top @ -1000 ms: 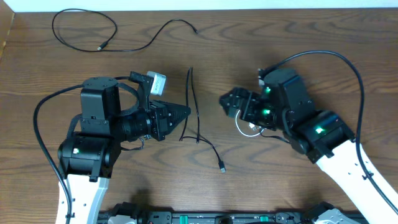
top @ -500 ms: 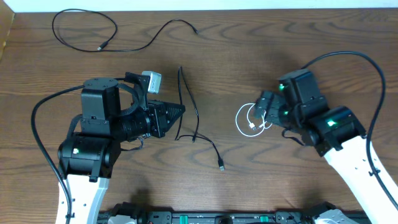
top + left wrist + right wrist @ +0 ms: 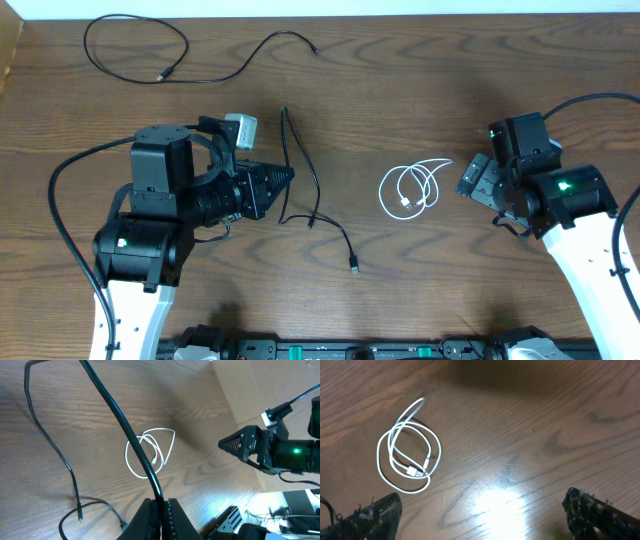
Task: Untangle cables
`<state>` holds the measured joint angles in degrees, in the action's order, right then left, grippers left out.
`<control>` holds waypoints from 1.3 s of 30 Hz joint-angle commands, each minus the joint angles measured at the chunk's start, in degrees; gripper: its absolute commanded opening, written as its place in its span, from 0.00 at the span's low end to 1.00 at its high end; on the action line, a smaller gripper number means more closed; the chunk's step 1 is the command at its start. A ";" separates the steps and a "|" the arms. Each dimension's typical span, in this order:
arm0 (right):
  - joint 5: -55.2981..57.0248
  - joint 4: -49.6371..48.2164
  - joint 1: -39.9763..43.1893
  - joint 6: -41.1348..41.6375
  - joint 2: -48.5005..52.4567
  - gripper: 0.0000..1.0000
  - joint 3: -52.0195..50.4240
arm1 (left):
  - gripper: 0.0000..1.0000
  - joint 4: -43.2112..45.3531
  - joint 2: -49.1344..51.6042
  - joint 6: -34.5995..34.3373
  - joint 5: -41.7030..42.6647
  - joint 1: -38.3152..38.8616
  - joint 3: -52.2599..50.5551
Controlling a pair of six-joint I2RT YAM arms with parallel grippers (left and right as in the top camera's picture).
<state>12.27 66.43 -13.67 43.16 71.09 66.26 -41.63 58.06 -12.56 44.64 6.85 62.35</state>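
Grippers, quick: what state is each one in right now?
Left gripper: shut on the black cable.
Right gripper: open, empty, apart from the white cable.

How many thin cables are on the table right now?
3. One black cable lies at the far edge; another black cable is mid-table, pinched by the left tool; the white cable is coiled to its right. None looks hidden.

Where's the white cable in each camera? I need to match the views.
Overhead: white cable, coiled right of centre.
Left wrist: centre, behind the black cable that the left hand grips.
Right wrist: upper left.
Shared landmark: the open right hand, near the coil.
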 commanded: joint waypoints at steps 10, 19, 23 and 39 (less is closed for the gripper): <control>1.53 0.15 0.24 -0.39 -0.59 0.99 0.28 | 0.07 -1.14 -0.09 -0.46 -0.37 -0.02 1.27; 1.53 0.15 0.24 -0.39 -0.59 0.99 0.28 | 0.08 -1.60 -0.09 -0.42 -0.35 -0.02 1.27; 1.53 0.15 0.24 -0.39 -0.59 0.99 0.28 | 0.08 -1.57 -0.09 -0.44 -0.37 -0.02 1.27; 1.53 0.15 0.24 -0.39 -0.59 0.99 0.28 | 0.07 -2.93 -0.09 -0.44 -0.37 -0.02 1.27</control>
<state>12.49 66.43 -13.67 43.16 71.09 66.26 -44.60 58.06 -12.73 44.62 6.85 62.35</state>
